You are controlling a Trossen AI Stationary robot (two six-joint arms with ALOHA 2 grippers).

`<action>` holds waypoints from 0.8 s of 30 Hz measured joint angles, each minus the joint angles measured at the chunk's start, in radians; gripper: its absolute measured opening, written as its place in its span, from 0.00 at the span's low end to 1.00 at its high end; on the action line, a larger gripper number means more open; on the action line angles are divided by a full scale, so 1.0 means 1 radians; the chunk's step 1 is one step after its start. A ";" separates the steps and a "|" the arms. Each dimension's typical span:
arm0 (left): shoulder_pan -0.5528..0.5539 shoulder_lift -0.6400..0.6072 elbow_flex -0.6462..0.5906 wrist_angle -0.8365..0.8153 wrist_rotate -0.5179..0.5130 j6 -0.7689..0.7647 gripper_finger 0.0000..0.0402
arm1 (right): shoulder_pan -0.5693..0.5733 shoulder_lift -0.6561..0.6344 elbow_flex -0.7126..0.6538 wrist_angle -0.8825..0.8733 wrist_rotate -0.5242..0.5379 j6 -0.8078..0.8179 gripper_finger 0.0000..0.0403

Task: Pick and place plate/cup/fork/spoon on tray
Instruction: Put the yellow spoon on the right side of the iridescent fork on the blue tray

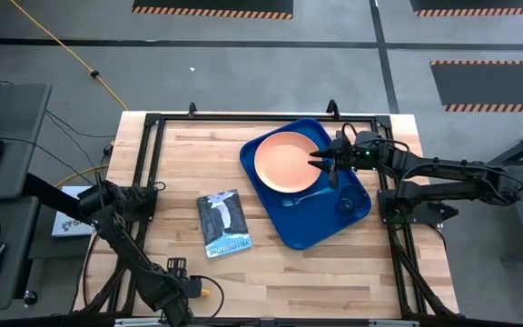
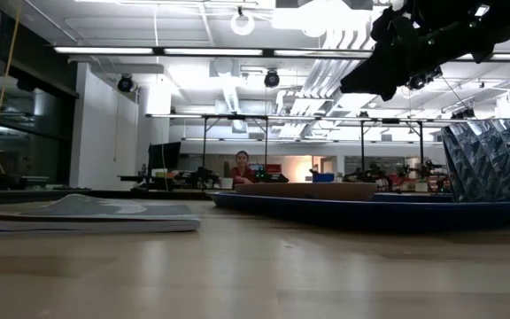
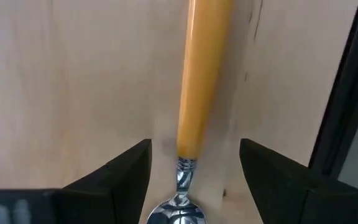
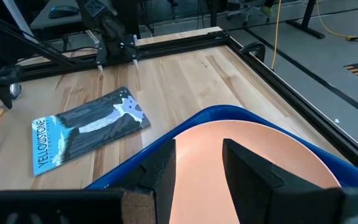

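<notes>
The tray (image 1: 291, 229) is set on the right half of the counter (image 1: 271, 272), and the plate (image 1: 287, 162) is carried in its far part, with the fork (image 1: 305, 195) and the cup (image 1: 345, 203) laid in it on the near side of the plate — the cup to the right of the fork. A booklet (image 1: 222, 222) is laid on the counter just left of the tray, and the spoon (image 3: 197, 106) is found at the near left edge — well apart from the tray.
</notes>
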 joint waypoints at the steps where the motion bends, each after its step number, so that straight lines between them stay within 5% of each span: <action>1: 0.000 0.000 -0.005 0.005 0.000 0.000 0.57 | 0.000 0.000 0.000 0.000 0.000 0.000 0.30; 8: 0.001 -0.005 -0.047 0.003 0.015 -0.014 0.42 | 0.000 0.000 0.000 0.000 0.000 0.001 0.30; 17: 0.003 -0.005 -0.051 -0.009 0.018 0.019 0.09 | 0.000 0.000 0.000 -0.003 0.000 0.001 0.30; 24: 0.030 -0.036 -0.054 -0.025 0.017 0.028 0.08 | 0.000 0.000 0.000 -0.007 -0.001 0.003 0.30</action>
